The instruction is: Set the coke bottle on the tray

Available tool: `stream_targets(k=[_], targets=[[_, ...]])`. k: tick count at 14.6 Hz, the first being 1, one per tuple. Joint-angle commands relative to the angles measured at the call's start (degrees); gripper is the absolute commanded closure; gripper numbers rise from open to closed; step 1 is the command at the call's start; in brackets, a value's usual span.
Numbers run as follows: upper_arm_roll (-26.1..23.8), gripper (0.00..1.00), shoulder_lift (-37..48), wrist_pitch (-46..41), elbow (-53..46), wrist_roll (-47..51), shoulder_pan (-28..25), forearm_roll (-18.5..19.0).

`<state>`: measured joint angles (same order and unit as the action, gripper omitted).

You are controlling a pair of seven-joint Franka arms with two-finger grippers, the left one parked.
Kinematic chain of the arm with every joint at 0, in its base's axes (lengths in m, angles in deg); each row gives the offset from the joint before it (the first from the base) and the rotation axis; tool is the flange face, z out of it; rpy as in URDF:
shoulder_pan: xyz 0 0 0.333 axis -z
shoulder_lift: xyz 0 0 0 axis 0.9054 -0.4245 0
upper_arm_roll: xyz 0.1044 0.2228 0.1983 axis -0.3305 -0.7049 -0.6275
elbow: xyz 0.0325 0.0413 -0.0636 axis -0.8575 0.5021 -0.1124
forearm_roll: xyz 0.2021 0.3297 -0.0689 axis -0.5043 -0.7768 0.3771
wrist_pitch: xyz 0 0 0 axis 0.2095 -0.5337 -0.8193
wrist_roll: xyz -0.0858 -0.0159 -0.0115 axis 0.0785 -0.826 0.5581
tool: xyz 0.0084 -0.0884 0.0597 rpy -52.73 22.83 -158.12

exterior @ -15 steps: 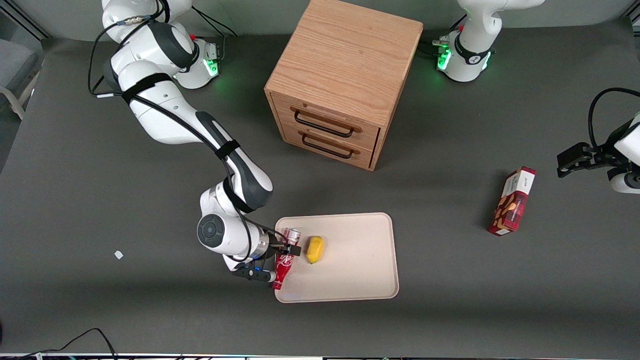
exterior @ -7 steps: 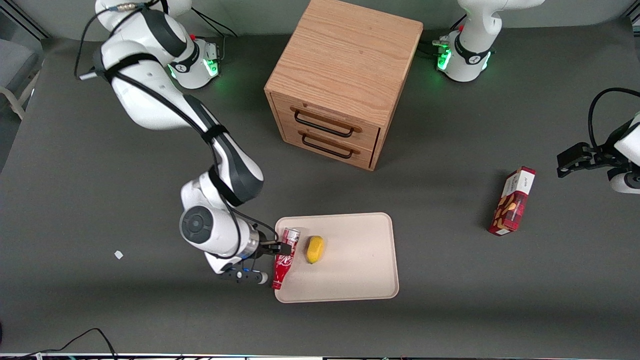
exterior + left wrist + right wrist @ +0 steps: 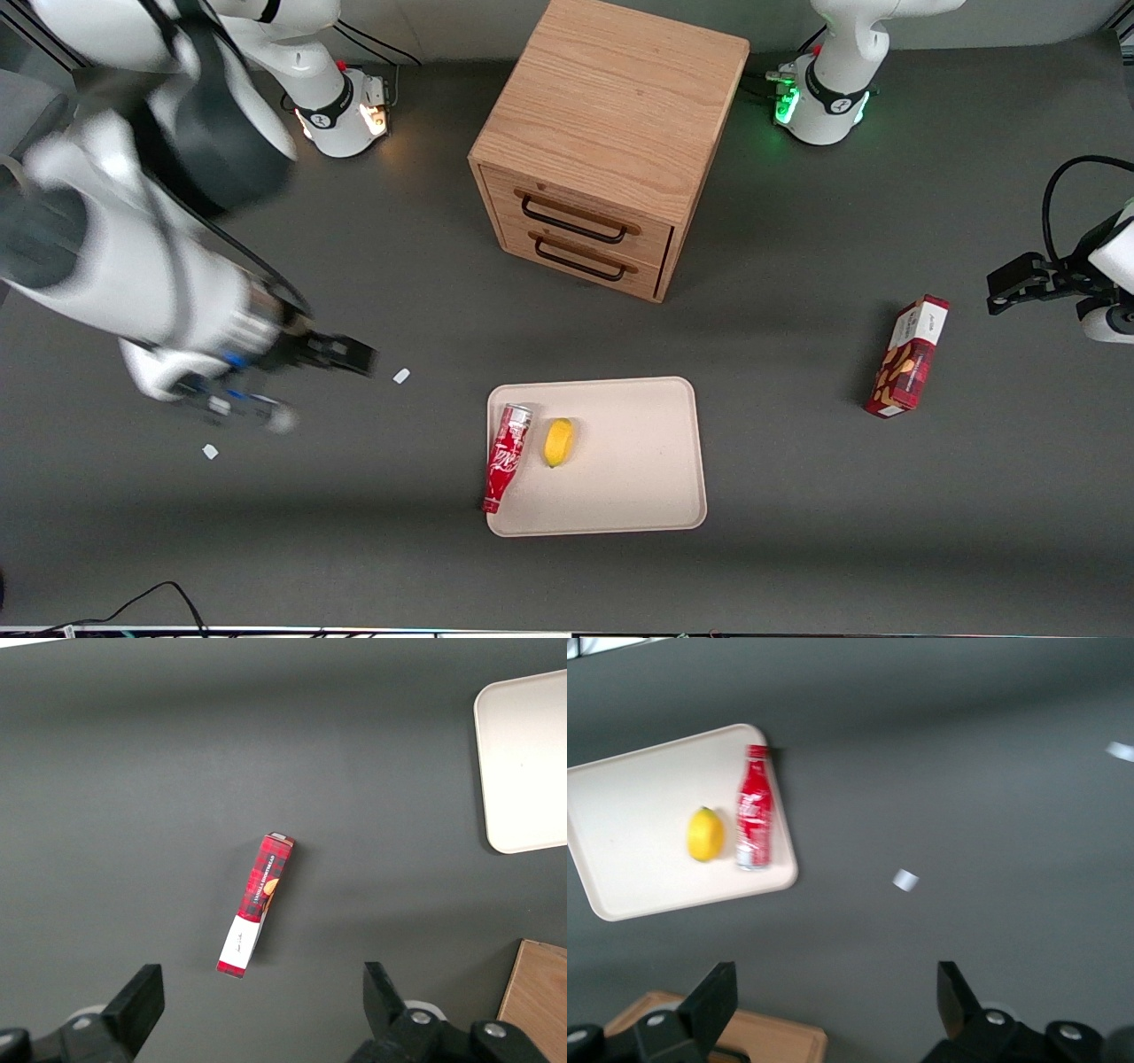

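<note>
The right arm hangs raised above the table, its tool (image 3: 341,353) empty with fingers spread apart.

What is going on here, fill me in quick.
The coke bottle lies on its side on the tray, along the edge toward the working arm's end, beside a lemon. The right arm's gripper is open, holds nothing, and hangs over the bare table well clear of the tray. The placement looks done.
</note>
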<state>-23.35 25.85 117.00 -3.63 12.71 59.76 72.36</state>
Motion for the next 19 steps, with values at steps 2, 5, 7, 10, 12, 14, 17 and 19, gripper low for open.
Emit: stream_targets(k=[2, 5, 7, 10, 12, 14, 17, 19], targets=[[4.3, 0.0, 10.3, -11.7, 4.7, -4.0, 2.8, -0.2], [5.1, 0.0, 18.2, -11.7, 13.3, -6.1, 4.6, -1.2], [7.5, 0.0, 23.8, -8.2, 20.9, -6.6, 4.6, -3.3], [10.0, 0.0, 31.4, -0.3, 33.3, -8.7, 4.5, -5.6], [10.3, 0.0, 34.1, 1.9, 37.4, -8.8, 4.6, -5.6], [10.6, 0.0, 34.5, 1.5, 37.4, -8.8, 4.5, -5.6], [11.1, 0.0, 31.3, 0.8, 32.5, -8.6, 4.1, -5.6], [11.9, 0.0, 29.0, -1.2, 28.9, -8.8, 4.1, -5.6]])
